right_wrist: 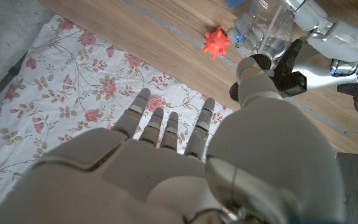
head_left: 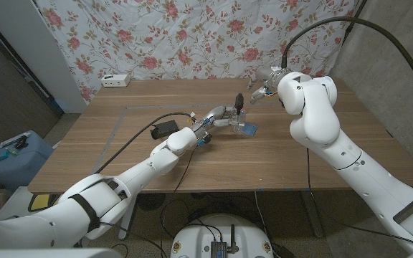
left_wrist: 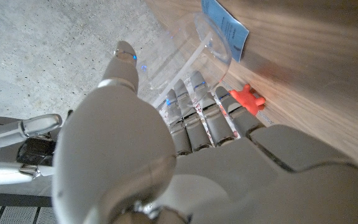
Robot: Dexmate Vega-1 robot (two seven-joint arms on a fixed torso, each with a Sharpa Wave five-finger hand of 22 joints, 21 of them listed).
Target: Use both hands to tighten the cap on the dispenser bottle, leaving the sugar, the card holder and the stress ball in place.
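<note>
Left hand [head_left: 219, 117] grips the clear plastic dispenser bottle [head_left: 239, 115] near the wooden counter's [head_left: 321, 161] middle. Right hand [head_left: 262, 87], fingers spread and empty, hovers beside the black cap [head_left: 239, 98]. Tightening appears not yet begun.

Head view: the left hand [head_left: 217, 118] grips the clear dispenser bottle [head_left: 239, 115] standing mid-table, beside a blue card holder [head_left: 247, 130]. The right hand [head_left: 262, 91] hovers just above and beyond the bottle's black cap [head_left: 239, 99], fingers apart.
</note>
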